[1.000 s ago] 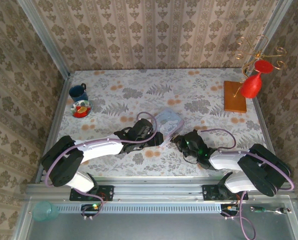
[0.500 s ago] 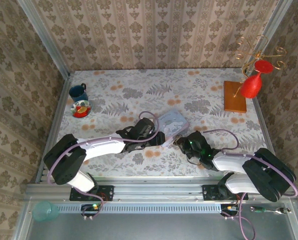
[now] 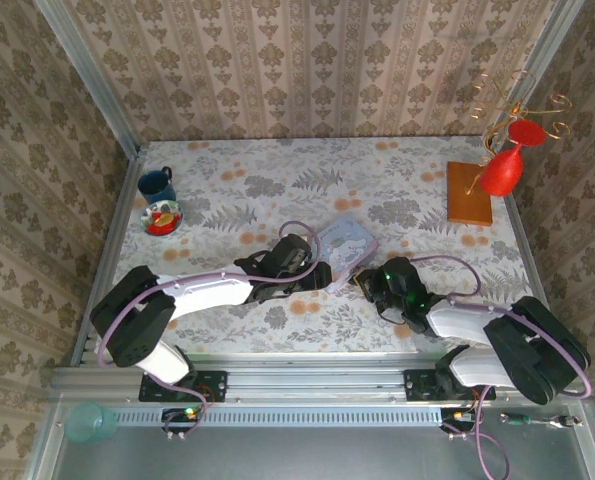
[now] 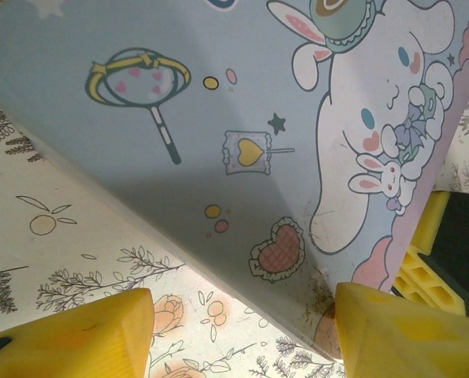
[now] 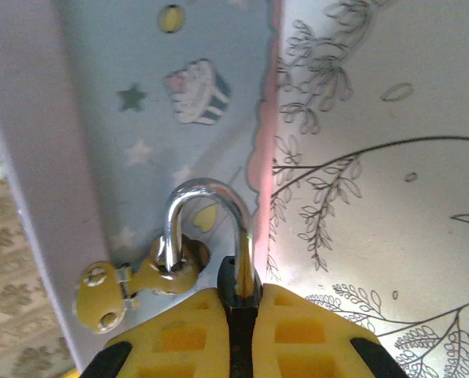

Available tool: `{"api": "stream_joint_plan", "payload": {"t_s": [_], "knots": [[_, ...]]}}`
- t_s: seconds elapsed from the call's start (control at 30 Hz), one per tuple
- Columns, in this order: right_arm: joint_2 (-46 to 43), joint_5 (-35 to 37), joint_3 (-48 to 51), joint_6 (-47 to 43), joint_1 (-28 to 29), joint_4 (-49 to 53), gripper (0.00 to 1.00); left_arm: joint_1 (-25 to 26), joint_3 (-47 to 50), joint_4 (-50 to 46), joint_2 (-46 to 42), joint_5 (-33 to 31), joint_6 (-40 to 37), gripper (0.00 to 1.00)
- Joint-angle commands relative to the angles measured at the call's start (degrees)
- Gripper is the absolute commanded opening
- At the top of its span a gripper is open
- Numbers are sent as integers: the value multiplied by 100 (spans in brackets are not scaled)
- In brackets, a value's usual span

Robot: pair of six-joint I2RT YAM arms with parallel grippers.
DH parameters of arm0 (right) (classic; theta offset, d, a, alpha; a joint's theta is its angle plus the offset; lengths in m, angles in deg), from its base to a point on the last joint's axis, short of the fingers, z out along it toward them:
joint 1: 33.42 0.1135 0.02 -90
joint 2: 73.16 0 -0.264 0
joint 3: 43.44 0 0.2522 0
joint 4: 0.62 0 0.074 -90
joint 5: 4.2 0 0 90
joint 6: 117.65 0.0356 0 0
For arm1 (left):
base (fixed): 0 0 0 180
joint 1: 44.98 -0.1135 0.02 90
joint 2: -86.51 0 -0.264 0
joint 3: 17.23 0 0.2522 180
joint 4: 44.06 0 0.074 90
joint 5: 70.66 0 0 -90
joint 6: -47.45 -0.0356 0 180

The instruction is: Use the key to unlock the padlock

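Near the middle of the table's (image 3: pixel 407 165) near edge, the left gripper (image 4: pixel 238 323) stands about half open astride a corner of the cartoon tin box (image 4: pixel 218 142). We cannot tell whether its yellow fingers (image 4: pixel 84 342) actually pinch it. At the box's edge nearest the right arm, the padlock (image 5: pixel 238 277) hangs by its shiny shackle (image 5: pixel 206 189) from a brass hasp (image 5: pixel 151 276). The right gripper (image 5: pixel 234 303) is pressed shut with its tips at the dark body, and we cannot make out whether the key sits between them. We judge the step in hand to be working the key in the lock. For that we would brace the box firmly from the left, hold the key straight and turn it gently, as the lock can probably swing on the hasp. A blue mug (image 3: pixel 157 184) and small dish (image 3: pixel 162 217) sit by the left edge and a wooden stand (image 3: pixel 469 195) with a red glass (image 3: pixel 501 172) by the right, all well apart. Only the box wall and hasp crowd the lock.
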Motion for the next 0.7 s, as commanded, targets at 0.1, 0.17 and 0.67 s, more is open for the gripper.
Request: {"api": "stream_joint_plan", "payload": {"t_s": [0.1, 0.17, 0.67], "knots": [[-76, 578, -950, -1622, -5, 3075, 0, -34, 3, -765, 162, -284, -29, 62], [-113, 582, -684, -1550, -17, 2886, 0, -57, 1, -764, 175, -284, -37, 62], [-953, 396, -444, -1669, -220, 2618, 0, -162, -24, -691, 197, -182, -94, 62]]}}
